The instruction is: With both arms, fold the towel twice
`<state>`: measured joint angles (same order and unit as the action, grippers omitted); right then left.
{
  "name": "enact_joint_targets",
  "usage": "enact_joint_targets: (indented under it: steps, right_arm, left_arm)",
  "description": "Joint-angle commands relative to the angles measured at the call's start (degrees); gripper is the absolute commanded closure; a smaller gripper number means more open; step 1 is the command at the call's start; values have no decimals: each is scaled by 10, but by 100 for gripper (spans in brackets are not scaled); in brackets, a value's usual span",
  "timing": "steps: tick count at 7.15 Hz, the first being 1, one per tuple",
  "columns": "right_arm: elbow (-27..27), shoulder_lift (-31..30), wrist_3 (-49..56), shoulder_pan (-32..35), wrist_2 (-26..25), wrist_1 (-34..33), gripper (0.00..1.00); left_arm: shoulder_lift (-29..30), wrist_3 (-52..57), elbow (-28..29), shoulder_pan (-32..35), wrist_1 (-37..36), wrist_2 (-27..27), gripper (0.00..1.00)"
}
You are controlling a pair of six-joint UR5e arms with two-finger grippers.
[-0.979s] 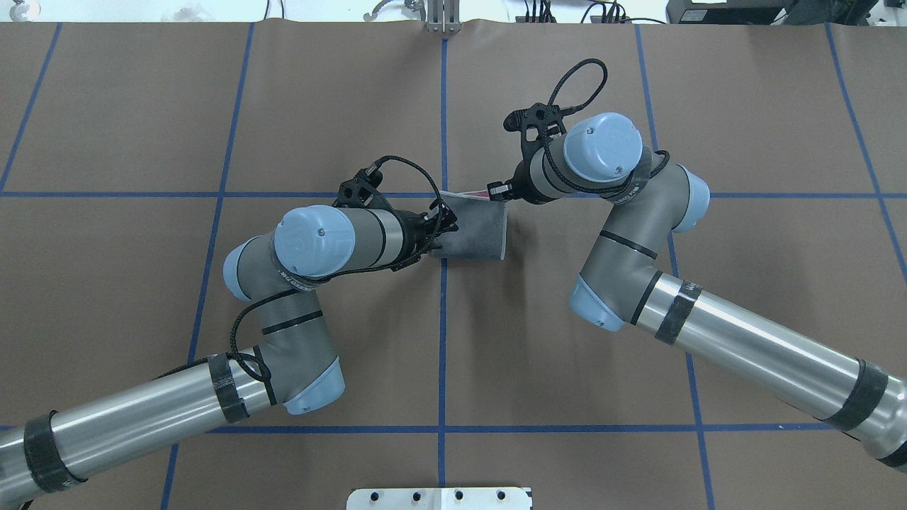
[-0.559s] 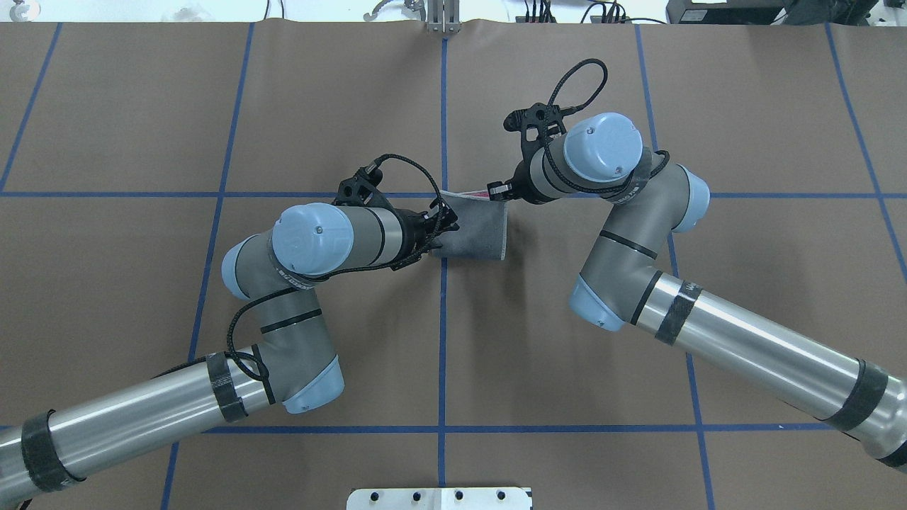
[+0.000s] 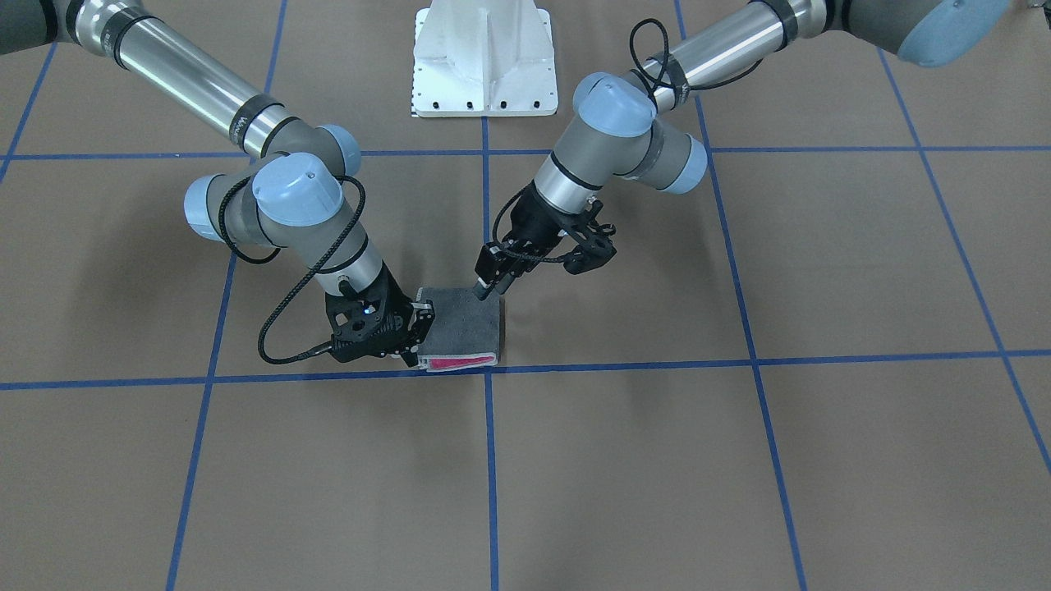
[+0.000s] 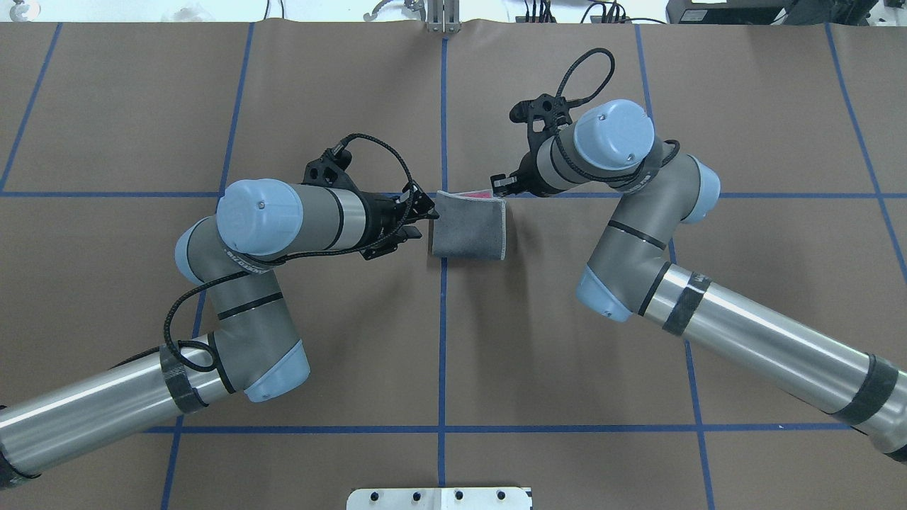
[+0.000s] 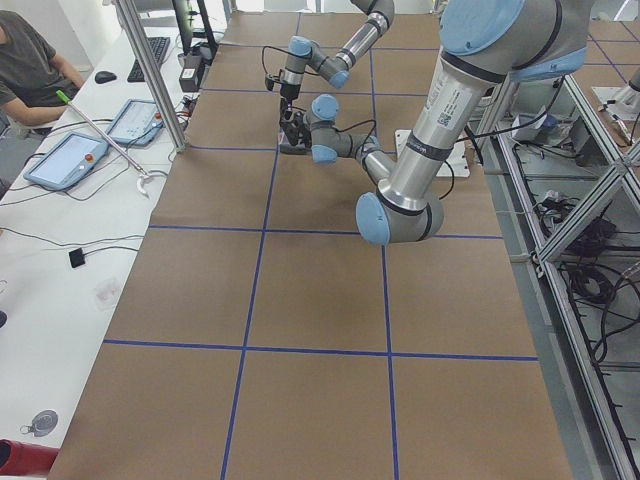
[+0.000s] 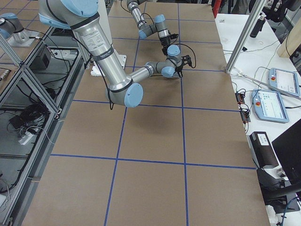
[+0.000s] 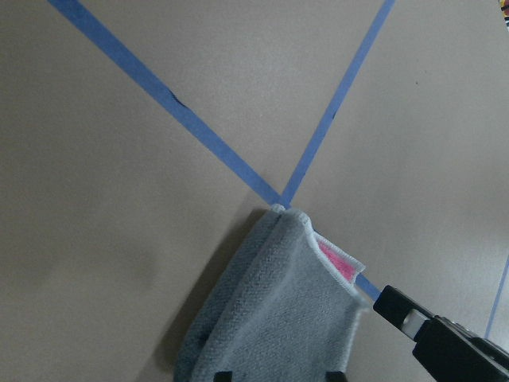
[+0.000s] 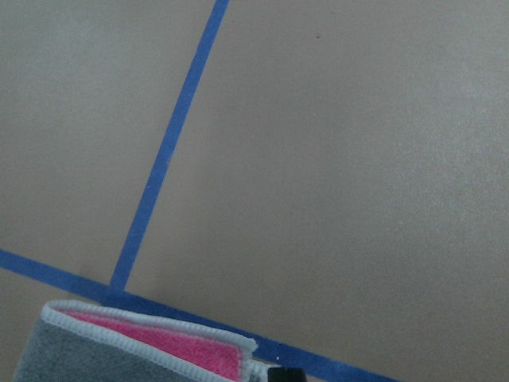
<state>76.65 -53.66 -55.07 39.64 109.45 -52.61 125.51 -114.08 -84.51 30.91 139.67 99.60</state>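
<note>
Here, in the view from above, the left arm (image 4: 283, 216) comes in from the low left corner, bends up, and then reaches across the brown bench (image 4: 127, 106) toward the middle. The left gripper (image 4: 422, 217) is at its end, just beside the left edge of the towel (image 4: 468, 228). I cannot tell if it touches the cloth. Its jaws are open and hold nothing. The camera on that wrist shows two dark fingertips (image 7: 335, 376) set apart at the bottom of the picture, with the towel in front of them.

The towel lies flat near the middle of the bench, folded into a small thick shape. Its grey side faces up. A bit of pink peeks out along the edge far from the robot, where the layers gape a little. Its far left corner sits right by the spot where two blue tape lines (image 4: 443, 340) cross.

Next comes the right gripper (image 4: 500, 185), at the far right corner of the towel, close to the pink edge. I cannot tell if its jaws are open or closed, or if they pinch the cloth. The right arm (image 4: 744, 333) runs from there down to the low right corner
</note>
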Motion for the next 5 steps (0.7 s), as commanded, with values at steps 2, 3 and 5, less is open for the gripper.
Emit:
enact_joint_targets:
  steps: [2,3,5]
  right_arm:
    - [89,-105,-5,72,121,-2,0]
    - [120,-151,-7,96,140,-2,0]
    - [170,-232,-25,132,140,-6,0]
  left_arm:
    - [-5,0,-12,13,-6,5,50]
    - [-7,0,-14,20,-6,9,50]
    - [-58,1,-54,82,-8,87,41]
